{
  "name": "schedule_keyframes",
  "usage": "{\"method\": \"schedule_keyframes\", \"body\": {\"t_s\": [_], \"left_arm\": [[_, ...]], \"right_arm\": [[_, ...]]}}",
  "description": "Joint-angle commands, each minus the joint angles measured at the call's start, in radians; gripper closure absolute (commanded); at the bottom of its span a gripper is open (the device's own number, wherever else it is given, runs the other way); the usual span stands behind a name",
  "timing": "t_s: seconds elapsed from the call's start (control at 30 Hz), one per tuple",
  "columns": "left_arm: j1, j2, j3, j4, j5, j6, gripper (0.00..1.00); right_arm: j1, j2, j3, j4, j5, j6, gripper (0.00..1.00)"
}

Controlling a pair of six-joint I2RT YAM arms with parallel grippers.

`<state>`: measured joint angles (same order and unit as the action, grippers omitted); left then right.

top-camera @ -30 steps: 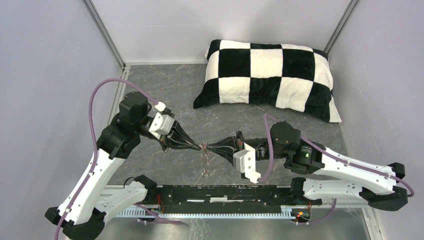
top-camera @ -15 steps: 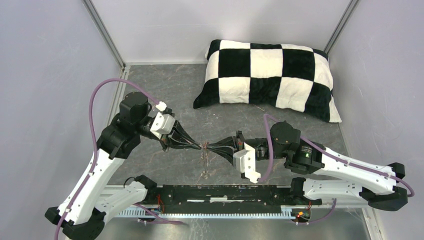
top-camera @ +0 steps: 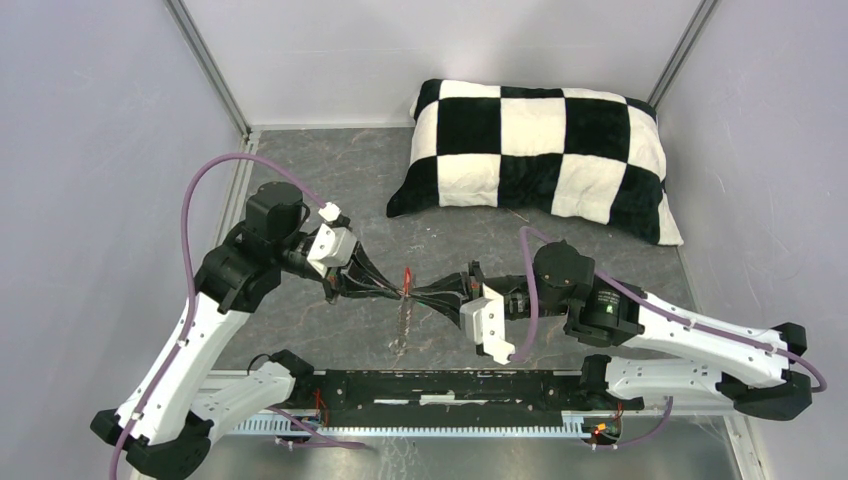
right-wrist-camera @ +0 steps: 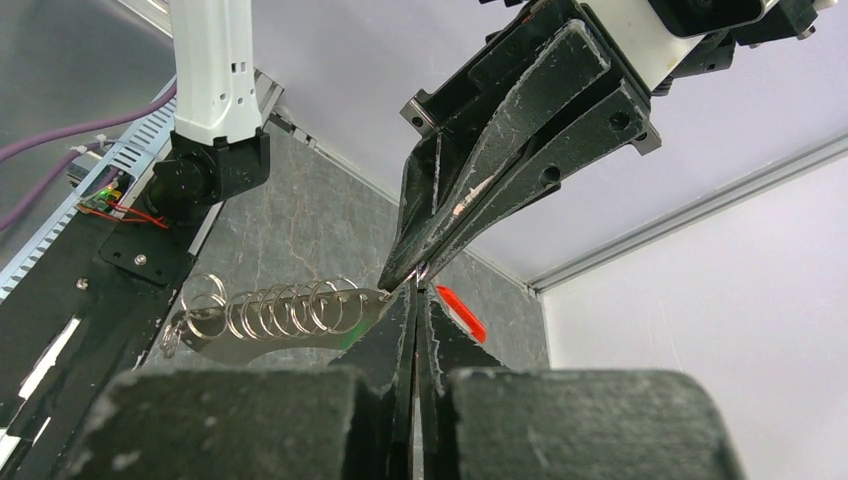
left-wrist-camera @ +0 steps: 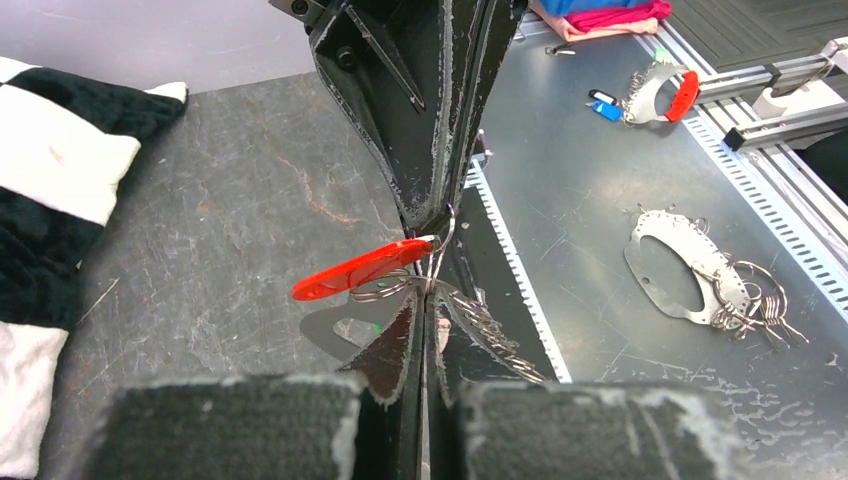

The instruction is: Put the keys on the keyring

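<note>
Glossy red-headed key (left-wrist-camera: 362, 269) juts sideways from thin wire keyring (left-wrist-camera: 437, 250) — pinched where clamped left gripper (left-wrist-camera: 420, 300) and right gripper (right-wrist-camera: 415, 290) meet tip-to-tip.

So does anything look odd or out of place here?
A checkered pillow lies on the table's far side, unrelated to the keys. Both end effectors, left and right, meet tip to tip around the red key.

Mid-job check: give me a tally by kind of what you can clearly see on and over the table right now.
Red key: 1
Keyring, pinched where both shut grippers meet: 1
Grippers: 2, left gripper and right gripper
Checkered pillow: 1
Total: 5
</note>
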<state>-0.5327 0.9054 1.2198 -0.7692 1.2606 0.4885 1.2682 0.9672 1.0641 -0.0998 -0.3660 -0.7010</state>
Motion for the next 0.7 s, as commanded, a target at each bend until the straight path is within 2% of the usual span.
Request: {"method": "schedule_keyframes", "body": {"t_s": [0.0, 0.07, 0.37, 0.67], "left_arm": [[0.000, -0.007, 0.031, -0.005, -0.011, 0.063, 0.98], [0.000, -0.011, 0.030, -0.009, -0.006, 0.074, 0.98], [-0.001, 0.007, 0.082, -0.192, 0.005, 0.304, 0.98], [-0.001, -0.011, 0.078, -0.216, -0.003, 0.339, 0.98]], "right_arm": [[0.013, 0.013, 0.056, 0.035, -0.023, 0.011, 1.00], [0.013, 0.017, 0.058, 0.037, -0.015, 0.008, 1.00], [0.013, 0.058, 0.065, 0.037, 0.036, -0.002, 0.99], [0.011, 0.073, 0.096, -0.041, 0.061, -0.048, 0.99]]}}
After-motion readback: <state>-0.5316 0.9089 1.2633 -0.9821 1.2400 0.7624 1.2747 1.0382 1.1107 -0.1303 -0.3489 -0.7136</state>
